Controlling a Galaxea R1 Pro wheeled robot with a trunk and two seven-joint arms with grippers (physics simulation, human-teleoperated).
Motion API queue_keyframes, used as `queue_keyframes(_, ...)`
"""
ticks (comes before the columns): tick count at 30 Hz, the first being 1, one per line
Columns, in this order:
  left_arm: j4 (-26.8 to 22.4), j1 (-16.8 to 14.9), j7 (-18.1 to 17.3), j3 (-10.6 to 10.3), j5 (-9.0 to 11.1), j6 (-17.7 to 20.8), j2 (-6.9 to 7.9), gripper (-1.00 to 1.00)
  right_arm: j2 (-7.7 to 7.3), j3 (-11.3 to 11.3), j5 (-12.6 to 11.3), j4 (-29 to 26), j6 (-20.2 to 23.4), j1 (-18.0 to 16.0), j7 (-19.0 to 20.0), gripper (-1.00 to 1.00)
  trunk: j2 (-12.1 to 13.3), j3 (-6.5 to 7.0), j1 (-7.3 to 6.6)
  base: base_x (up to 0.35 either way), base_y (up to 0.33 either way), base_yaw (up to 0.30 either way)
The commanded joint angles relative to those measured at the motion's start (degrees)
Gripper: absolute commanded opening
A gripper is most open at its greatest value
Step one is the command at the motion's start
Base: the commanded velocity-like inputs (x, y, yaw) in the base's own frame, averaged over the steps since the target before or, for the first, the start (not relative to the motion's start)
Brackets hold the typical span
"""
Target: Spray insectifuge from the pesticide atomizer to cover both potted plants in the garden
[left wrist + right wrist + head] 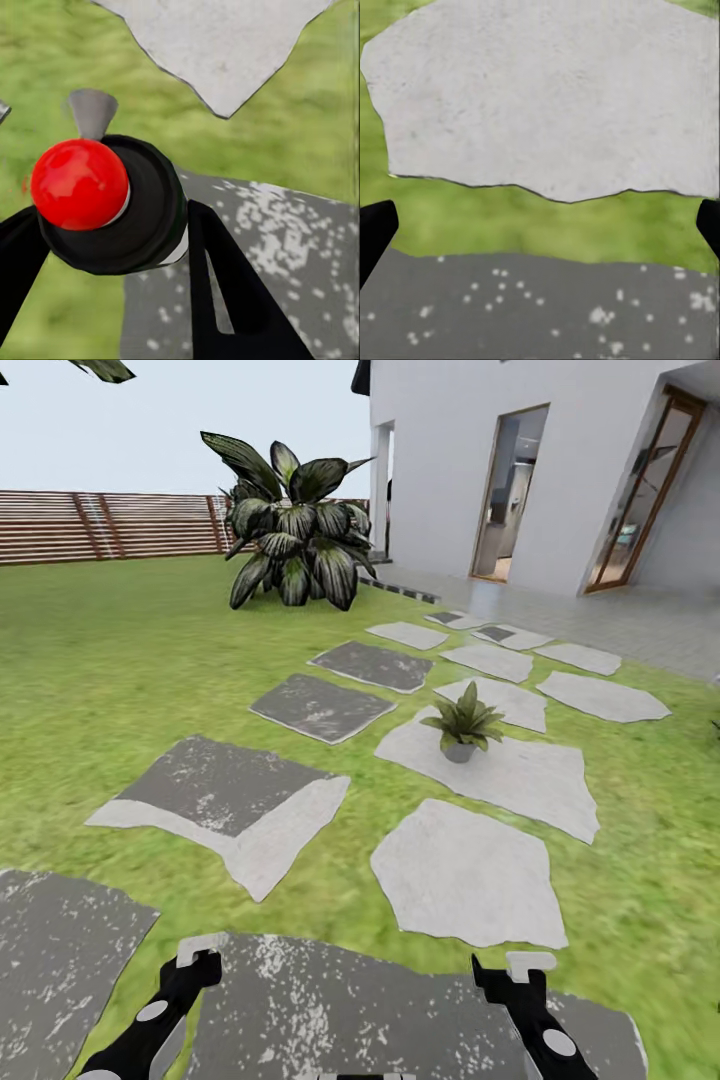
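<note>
Lawn (100, 660) with stepping stones (475, 875), as seen from the head camera. At far left we see the brown slatted fence (110, 525); a large broad-leaved bush (295, 535) stands before it. Low at left, our left gripper (200, 952) hangs over a dark speckled stone (330, 1000). In the left wrist view its fingers (225, 292) clamp a dark cylindrical object topped by a red ball (79, 184); we cannot tell what it is. Right of centre, one potted plant (462, 722) stands upright near the left edge of a pale stone (530, 775), well ahead of both grippers. Our right gripper (518, 965) hangs low at right; in the right wrist view its fingers (375, 229) are spread wide apart. The house wall (450, 460) lies at far right.
</note>
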Motion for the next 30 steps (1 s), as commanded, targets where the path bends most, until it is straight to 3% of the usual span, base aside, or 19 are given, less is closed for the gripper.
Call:
queue_keyframes(1, 0.03, -0.02, -0.04, 0.13, -0.01, -0.19, 0.00, -1.00, 0.02, -0.08, 0.22, 0.06, -0.17, -0.04, -0.02, 1.00, -0.01, -0.01, 0.02, 0.340, 0.000, -0.300)
queue_keyframes(30, 0.03, -0.02, -0.08, 0.13, 0.08, -0.19, 0.00, -1.00, 0.02, -0.03, 0.22, 0.13, -0.19, -0.04, -0.02, 1.00, -0.01, 0.86, 0.02, 0.340, 0.016, -0.300)
